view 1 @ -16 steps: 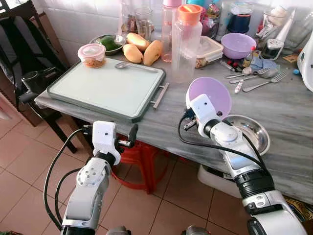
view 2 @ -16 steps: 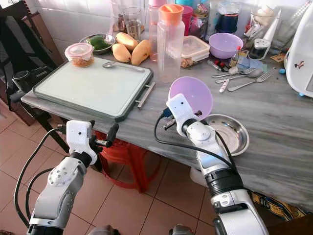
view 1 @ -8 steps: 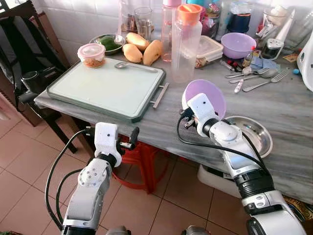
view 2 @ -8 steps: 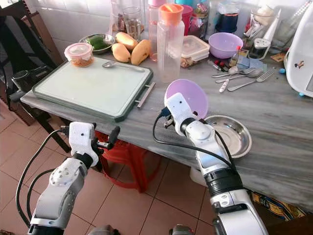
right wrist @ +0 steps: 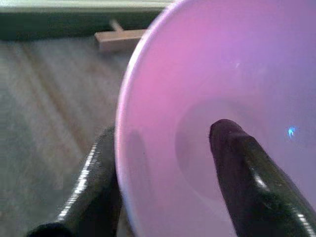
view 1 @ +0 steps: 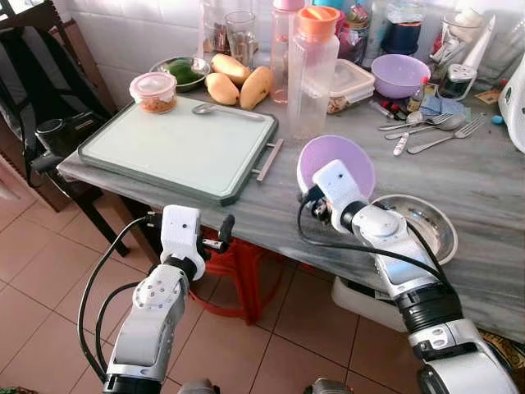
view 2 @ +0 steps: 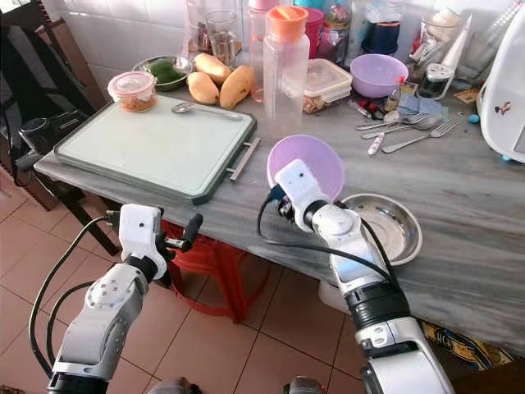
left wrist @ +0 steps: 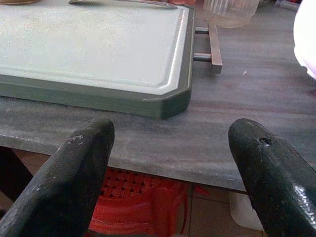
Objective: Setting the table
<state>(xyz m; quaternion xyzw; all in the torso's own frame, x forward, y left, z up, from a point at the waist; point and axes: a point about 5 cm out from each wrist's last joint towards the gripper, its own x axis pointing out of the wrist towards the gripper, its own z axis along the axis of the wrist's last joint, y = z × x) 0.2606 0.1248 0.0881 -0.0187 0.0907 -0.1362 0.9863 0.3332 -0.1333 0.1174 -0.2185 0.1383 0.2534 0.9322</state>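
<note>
Right hand point(right wrist: 163, 182) gripping purple bowl point(view 1: 332, 160), tilted

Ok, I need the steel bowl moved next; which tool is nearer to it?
Right. The right tool, holding the purple bowl, is beside the steel bowl; the left tool hangs off the table's edge.

A home kitchen is indicated by a grey stone counter point(view 1: 459, 176) against white wall tiles point(view 1: 131, 33), with mangoes point(view 1: 238, 80) at 11 o'clock, a cutting board point(view 1: 176, 144), loose cutlery point(view 1: 426, 131) at 1 o'clock, and terracotta floor tiles point(view 1: 49, 271).
</note>
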